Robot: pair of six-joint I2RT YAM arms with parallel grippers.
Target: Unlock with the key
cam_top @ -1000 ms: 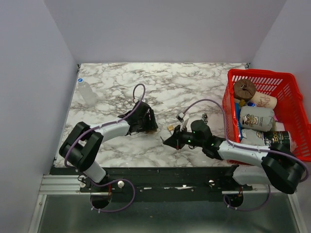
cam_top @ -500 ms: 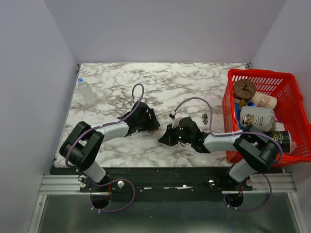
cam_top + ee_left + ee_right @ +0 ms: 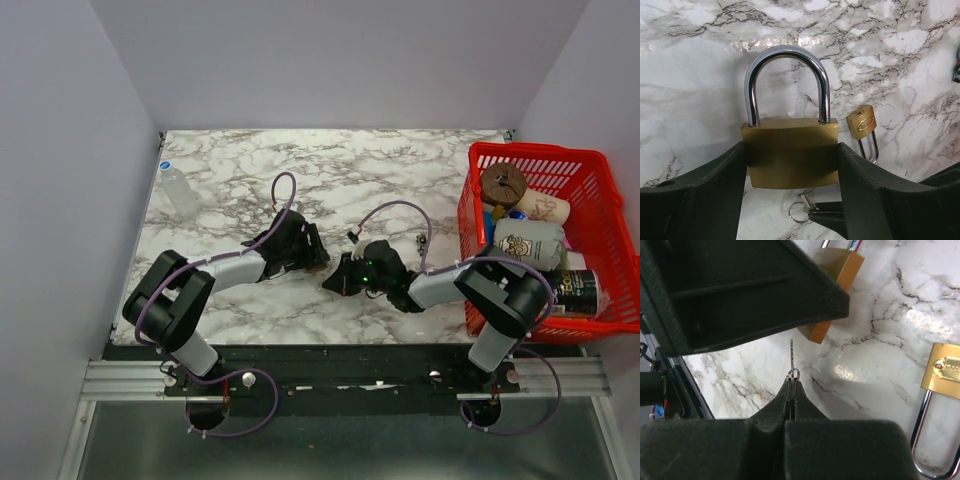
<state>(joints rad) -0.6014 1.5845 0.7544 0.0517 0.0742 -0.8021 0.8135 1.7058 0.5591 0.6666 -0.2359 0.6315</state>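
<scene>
My left gripper (image 3: 790, 165) is shut on a large brass padlock (image 3: 790, 155) with a steel shackle, holding it by the sides of its body above the marble table. My right gripper (image 3: 792, 382) is shut on a small key (image 3: 791, 357) with a ring; the key's blade points up towards the underside of the big padlock (image 3: 832, 290). In the left wrist view the key (image 3: 810, 201) and its ring sit just below the padlock's bottom, a little apart from it. In the top view the two grippers meet near the table's middle, left (image 3: 312, 252) and right (image 3: 338, 280).
A smaller brass padlock (image 3: 863, 127) lies on the marble to the right of the big one; it also shows in the right wrist view (image 3: 942, 390). A red basket (image 3: 600, 165) with cups and cans stands at the right. A clear bottle (image 3: 180, 190) lies at the far left.
My right gripper has moved left across the table with the key, closing in under the padlock held by the left gripper. The left arm has hardly moved.
</scene>
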